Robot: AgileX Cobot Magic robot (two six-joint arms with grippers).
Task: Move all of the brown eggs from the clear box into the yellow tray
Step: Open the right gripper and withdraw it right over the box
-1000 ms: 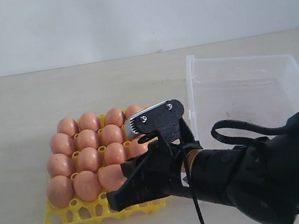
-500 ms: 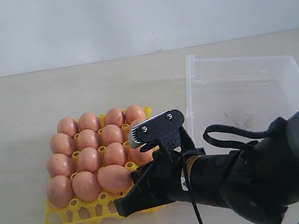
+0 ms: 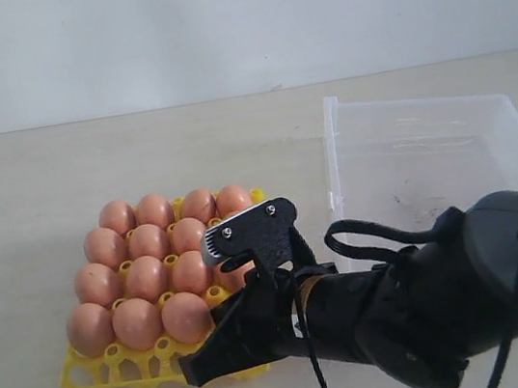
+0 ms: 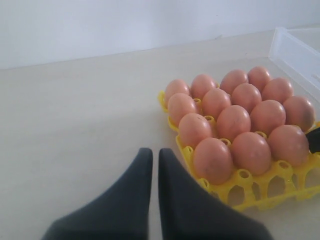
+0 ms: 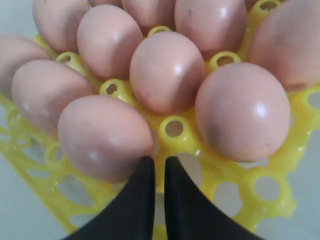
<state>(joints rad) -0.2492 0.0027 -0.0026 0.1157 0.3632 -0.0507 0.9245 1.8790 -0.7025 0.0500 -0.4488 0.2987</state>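
Exterior: my right tool, closed and holding nothing, sits at the near edge of the bright yellow plastic lattice tray. The speckled orange-brown eggs sit in cups just beyond it, and the clear plastic box is off to its right on the desk.

Left wrist: my left tool is closed over bare desk, with the tray ahead.

Right wrist: the closed tips point between two front eggs.

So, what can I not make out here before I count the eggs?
- Exterior view: the right arm hides the near right corner of the yellow tray; brown eggs there cannot be counted.
- Exterior view: it also hides the near side of the clear box.
- Left wrist view: the frame edge cuts off most of the box.
- Right wrist view: the frame crops the tray; no box.
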